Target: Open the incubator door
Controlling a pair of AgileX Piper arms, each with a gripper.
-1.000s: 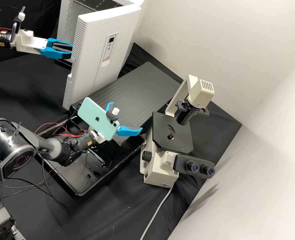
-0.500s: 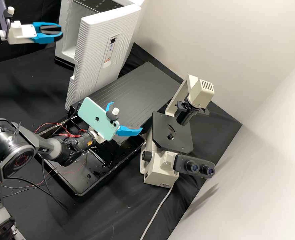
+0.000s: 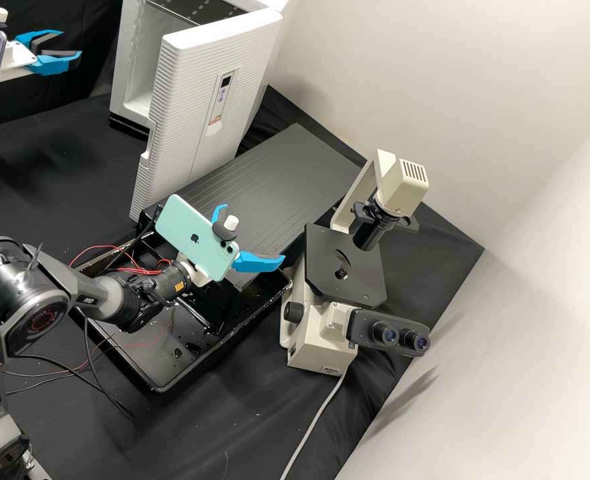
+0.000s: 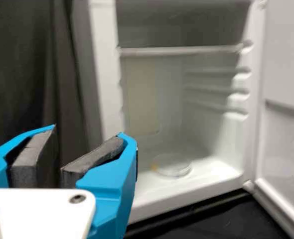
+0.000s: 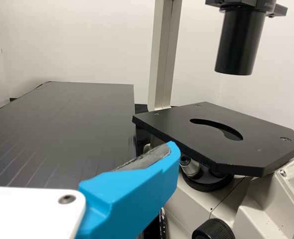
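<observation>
The incubator door point(image 3: 188, 120) stands ajar at the far left of the table point(image 3: 48, 180), swung well out from the white cabinet point(image 3: 129, 90), so the opening itself looks achieved. The left gripper point(image 3: 71, 45) hangs at the far left, apart from the door, its jaws spread with nothing between them. The right gripper point(image 3: 253, 232) is over the middle, between the door and the microscope point(image 3: 321, 339); its jaws are spread too, and empty.

The likeliest trouble is the door losing its gap. Nothing holds it, so a brush from the left gripper on its free edge could push it back towards the cabinet. Spread jaws would make that worse, since either finger could hook the edge. If more width is wanted, a hard pull could jar the round dish point(image 4: 174, 167) on the cabinet floor, or swing the door towards the right arm and the green phone point(image 3: 191, 233) mounted on it. The loose cables point(image 3: 101, 373) beside the black tray point(image 3: 158, 389) could snag if that arm shifts carelessly. The safest course is probably to keep both arms clear.
</observation>
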